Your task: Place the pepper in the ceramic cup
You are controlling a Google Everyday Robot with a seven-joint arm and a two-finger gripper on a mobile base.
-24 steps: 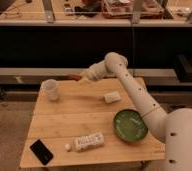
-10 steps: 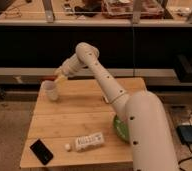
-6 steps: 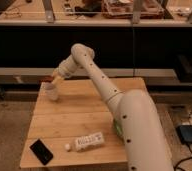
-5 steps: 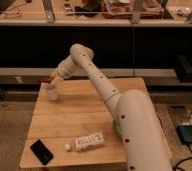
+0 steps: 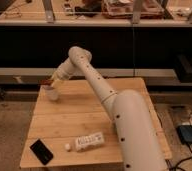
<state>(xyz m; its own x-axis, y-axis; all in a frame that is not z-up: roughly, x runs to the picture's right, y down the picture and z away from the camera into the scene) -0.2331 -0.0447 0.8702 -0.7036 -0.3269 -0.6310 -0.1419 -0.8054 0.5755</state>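
At the far left of the wooden table, down at its seven o'clock corner, we see a black phone lying flat. Up at the ten o'clock corner stands the ceramic cup, upright, mouth open to the top. The gripper hangs directly over it, so the cup's rim lies at six o'clock from the gripper, just beneath. At the gripper's tip we make out a small dark red sliver that we take for the pepper; its long axis is too small for us to read. The gripper is still clamped on it.

Further right, near the table's front edge, sits a white-capped bottle lying on its side, its cap pointing to nine o'clock. The robot's arm sweeps in from five o'clock across the table to the cup.

We judge the move now turns on one thing: the pepper must sit squarely over the cup's mouth, so a straight drop toward six o'clock lands it inside and not on the rim.
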